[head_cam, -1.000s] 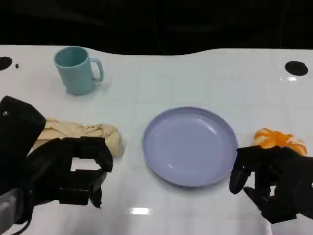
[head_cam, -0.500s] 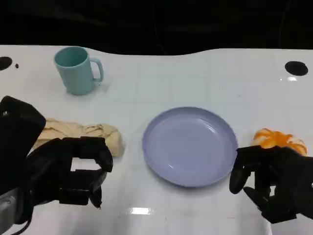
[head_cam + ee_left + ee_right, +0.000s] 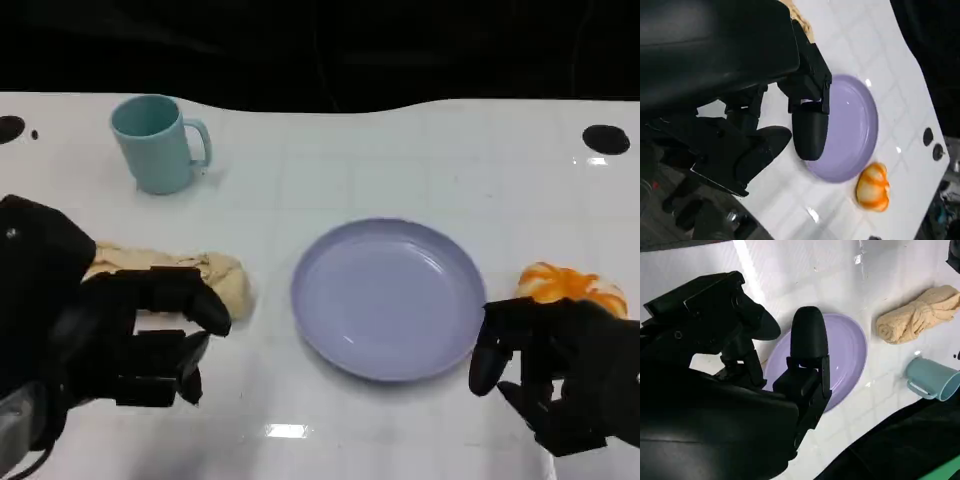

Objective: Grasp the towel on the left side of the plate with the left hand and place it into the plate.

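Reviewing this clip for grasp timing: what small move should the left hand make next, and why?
Probably ease the left hand forward and down onto the towel. The hand holds nothing, its fingers nearly shut just short of the roll, which lies flat on the table left of the plate. The plate has nothing in it.

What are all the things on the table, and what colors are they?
Mug: one, light teal, upright at the far left of the table, handle pointing toward the plate.
Towel: one, tan, rolled up and knotted, lying left of the plate and apart from it, partly behind the left hand.
Plate: one, pale purple, in the middle of the table, nothing in it.
Orange thing: one, orange with white streaks, right of the plate; I cannot tell exactly what it is.
Table: one, white with a faint grid.
Left hand: one, black, at the near left by the towel, holding nothing.
Right hand: one, black, at the near right, holding nothing.
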`<state>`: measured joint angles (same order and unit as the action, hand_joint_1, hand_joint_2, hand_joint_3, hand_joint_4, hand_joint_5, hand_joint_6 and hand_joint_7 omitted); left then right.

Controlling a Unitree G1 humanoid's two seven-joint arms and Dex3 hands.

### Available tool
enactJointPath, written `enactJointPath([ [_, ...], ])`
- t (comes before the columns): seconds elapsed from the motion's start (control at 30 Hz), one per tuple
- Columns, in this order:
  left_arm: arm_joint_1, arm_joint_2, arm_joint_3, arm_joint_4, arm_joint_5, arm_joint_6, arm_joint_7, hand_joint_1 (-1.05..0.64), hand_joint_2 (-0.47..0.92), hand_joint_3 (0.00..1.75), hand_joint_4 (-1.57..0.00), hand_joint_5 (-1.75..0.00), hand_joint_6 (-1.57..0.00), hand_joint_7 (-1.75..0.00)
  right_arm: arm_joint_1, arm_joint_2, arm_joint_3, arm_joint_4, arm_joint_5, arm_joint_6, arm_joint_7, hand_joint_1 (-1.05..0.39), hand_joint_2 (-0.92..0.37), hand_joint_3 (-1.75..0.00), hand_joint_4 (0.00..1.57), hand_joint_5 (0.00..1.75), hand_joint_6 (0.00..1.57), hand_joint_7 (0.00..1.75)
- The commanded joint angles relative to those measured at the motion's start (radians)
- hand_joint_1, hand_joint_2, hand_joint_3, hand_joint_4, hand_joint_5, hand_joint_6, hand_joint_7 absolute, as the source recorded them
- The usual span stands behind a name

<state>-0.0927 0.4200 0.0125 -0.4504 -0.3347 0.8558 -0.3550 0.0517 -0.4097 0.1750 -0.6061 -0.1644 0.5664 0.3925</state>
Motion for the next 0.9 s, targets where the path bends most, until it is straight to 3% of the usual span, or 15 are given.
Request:
enactJointPath([
  [0.03,0.048,-0.001,-0.026,-0.013,0.087,-0.137,0.035,-0.08,0.64,0.97,-0.55,-1.42,-0.57,-0.83,-0.005,-0.004,-0.004,-0.001,0.004,-0.007,0.0,-0.01,-0.55,-1.1,0.73,1.75,0.71,1.41],
  [0.13,0.07,0.005,-0.057,-0.009,0.174,-0.24,0.059,-0.12,0.77,0.7,-0.45,-1.13,-0.56,-0.51,-0.006,-0.003,-0.005,0.0,0.006,-0.011,0.001,-0.01,-0.55,-1.1,0.73,1.75,0.71,1.41],
  [0.3,0.099,-0.001,-0.064,0.034,0.257,-0.404,0.061,-0.2,0.91,0.37,-0.33,-0.9,-0.48,-0.24,-0.006,-0.003,0.001,-0.004,0.0,-0.012,-0.002,-0.01,-0.55,-1.1,0.73,1.75,0.71,1.41],
  [0.57,0.116,0.02,-0.109,0.133,0.502,-0.689,0.131,-0.24,0.92,0.16,-0.12,-0.69,-0.34,-0.06,-0.011,0.002,0.007,-0.011,-0.002,0.005,-0.002,-0.02,-0.55,-1.1,0.73,1.75,0.71,1.41],
  [0.7,0.102,0.059,-0.138,0.149,0.654,-0.721,0.137,-0.32,0.92,0.1,-0.01,-0.58,-0.25,-0.01,-0.016,0.003,0.018,-0.019,-0.009,0.019,-0.002,-0.02,-0.55,-1.1,0.73,1.75,0.71,1.4],
  [0.9,0.054,0.083,-0.172,0.192,0.825,-0.742,0.142,-0.39,0.92,0.04,0.0,-0.41,-0.18,0.0,-0.022,0.006,0.028,-0.032,-0.016,0.043,-0.006,-0.01,-0.55,-1.09,0.73,1.75,0.71,1.41],
])
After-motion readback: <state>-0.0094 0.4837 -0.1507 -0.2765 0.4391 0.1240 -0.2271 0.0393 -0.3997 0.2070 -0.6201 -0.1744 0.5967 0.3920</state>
